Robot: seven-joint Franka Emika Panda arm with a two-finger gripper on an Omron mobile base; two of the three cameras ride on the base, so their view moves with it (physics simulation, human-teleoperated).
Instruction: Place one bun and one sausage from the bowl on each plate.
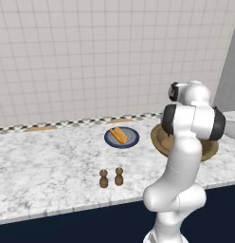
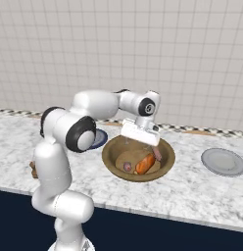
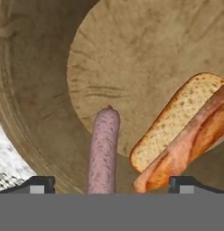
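While the gripper [image 3: 109, 182] hovers above the bowl [image 2: 165, 147] with its jaws spread wide and empty, the sausage [image 3: 104, 151] lies below the fingertips, its long axis running away from the hand, the bun [image 3: 179, 124] just right.

White arm rises from base, elbow bent, forearm reaching forward and to robot's right well above the counter. Dark joint bands at shoulder and elbow. Wrist turned down, hand pointing steeply downward. Gripper [image 2: 154, 150] above bowl, jaws spread wide, nothing between them. In hand view both dark fingertips [image 3: 41, 184] stand far apart at bottom edge, gripper [image 3: 111, 185] empty. In left base view upper arm hides hand.
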